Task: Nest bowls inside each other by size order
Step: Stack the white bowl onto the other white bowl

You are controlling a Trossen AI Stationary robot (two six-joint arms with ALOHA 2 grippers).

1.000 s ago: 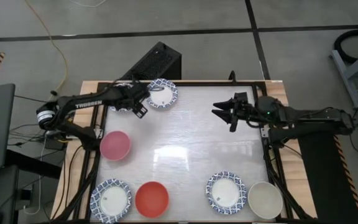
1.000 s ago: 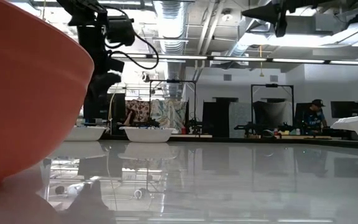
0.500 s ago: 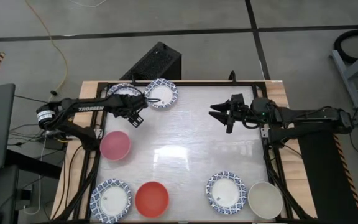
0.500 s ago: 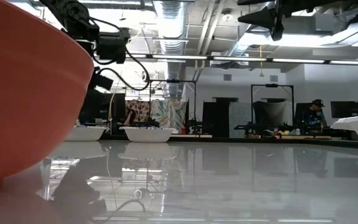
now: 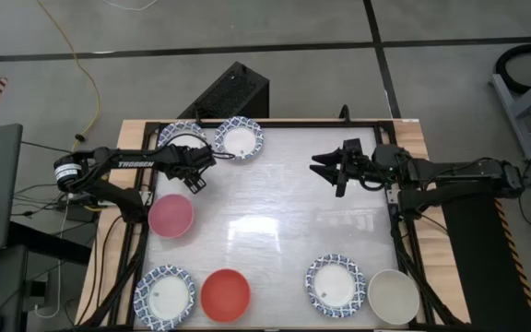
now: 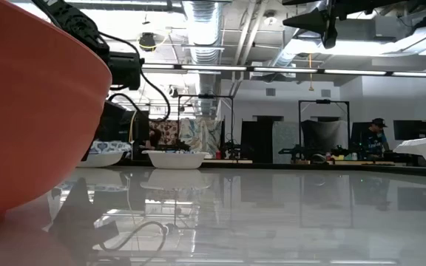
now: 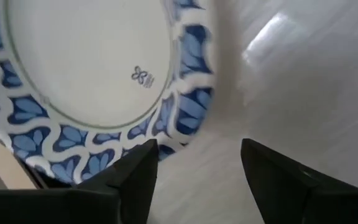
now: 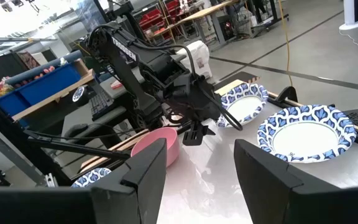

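Seven bowls sit upright on the white table. Two blue-patterned bowls stand at the far left: one (image 5: 179,135) partly under my left arm, the other (image 5: 239,139) to its right. A pink bowl (image 5: 171,215) is at the left. Along the near edge are a blue-patterned bowl (image 5: 164,295), a red bowl (image 5: 225,295), another blue-patterned bowl (image 5: 336,283) and a cream bowl (image 5: 394,296). My left gripper (image 5: 195,176) is open, pointing steeply down, low over the table just beside the far-left bowl's rim (image 7: 191,118). My right gripper (image 5: 322,167) is open, held high and level.
A dark frame (image 5: 265,124) runs round the table. A black box (image 5: 233,92) lies beyond the far edge. The middle of the table (image 5: 265,221) is bare and glossy. In the low view the red bowl (image 6: 28,111) fills the left foreground.
My left gripper has come down and drawn back toward the table's left and near side, off the two far bowls, to a spot low beside the far-left one. The bowls have not moved.
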